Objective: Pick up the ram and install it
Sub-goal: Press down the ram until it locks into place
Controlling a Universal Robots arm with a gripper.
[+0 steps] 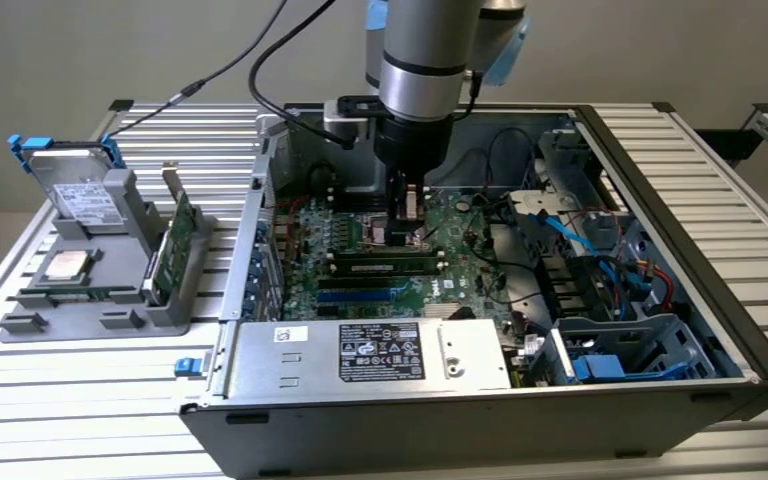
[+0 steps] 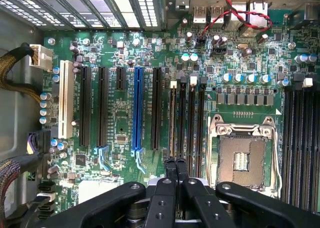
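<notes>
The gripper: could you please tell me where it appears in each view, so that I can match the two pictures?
Exterior view: the gripper hangs inside the open computer case, over the middle of the motherboard, jaws shut.
Wrist view: the gripper sits over the black memory slots, beside the empty processor socket.
Shared landmark: the blue slot.
</notes>
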